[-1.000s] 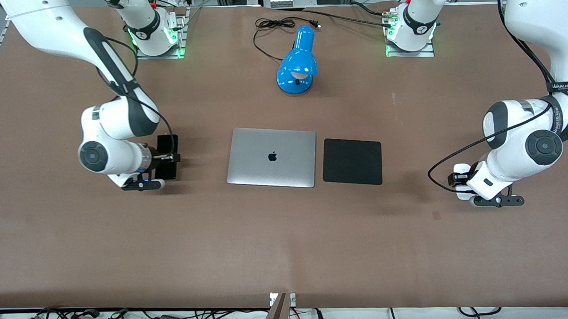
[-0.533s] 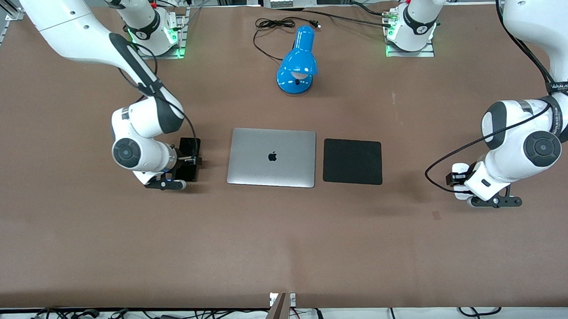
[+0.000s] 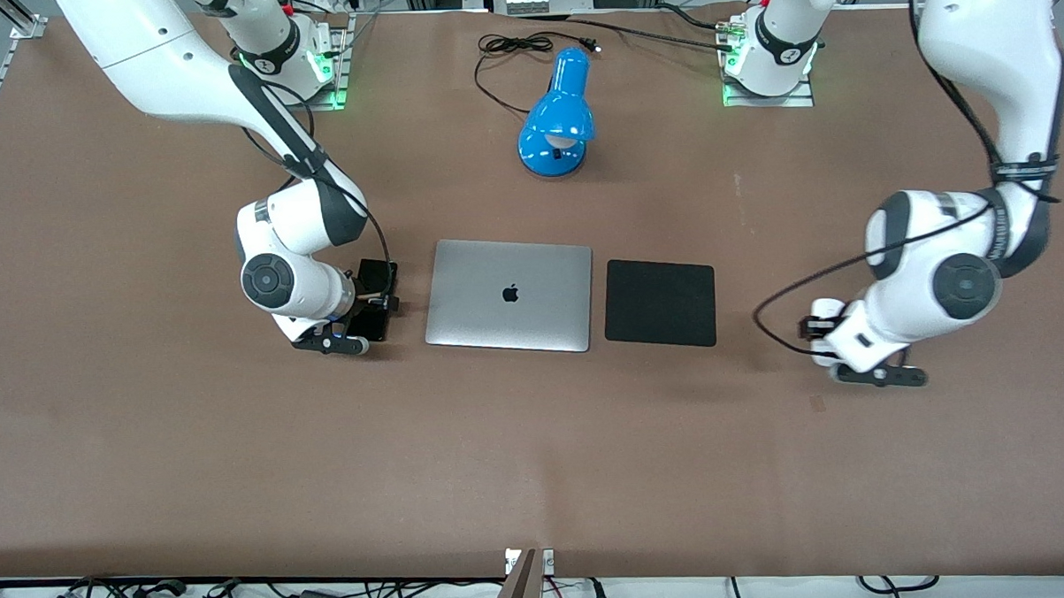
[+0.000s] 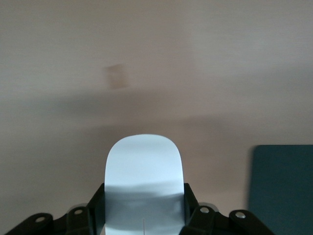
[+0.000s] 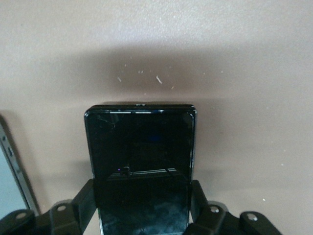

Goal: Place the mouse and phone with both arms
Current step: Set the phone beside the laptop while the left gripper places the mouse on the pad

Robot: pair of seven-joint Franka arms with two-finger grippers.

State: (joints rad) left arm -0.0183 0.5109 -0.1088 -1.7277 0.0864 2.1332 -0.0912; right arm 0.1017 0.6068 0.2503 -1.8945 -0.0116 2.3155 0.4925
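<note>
My right gripper (image 3: 376,301) is shut on the black phone (image 3: 374,273) and holds it low over the table, right beside the silver laptop (image 3: 509,294), at the laptop's edge toward the right arm's end. In the right wrist view the phone (image 5: 141,147) sits between the fingers (image 5: 82,203). My left gripper (image 3: 814,329) is shut on the white mouse (image 3: 824,309) and holds it well above bare table, at the left arm's end, apart from the black pad (image 3: 660,302). In the left wrist view the mouse (image 4: 144,169) fills the gap between the fingers (image 4: 191,203).
The black square pad lies beside the laptop toward the left arm's end; its corner shows in the left wrist view (image 4: 282,188). A blue desk lamp (image 3: 558,117) with a black cable lies farther from the front camera. The laptop's edge (image 5: 11,169) shows in the right wrist view.
The right gripper has carried the phone toward the laptop. The left gripper has carried the mouse a short way toward the black pad. Both stay shut.
</note>
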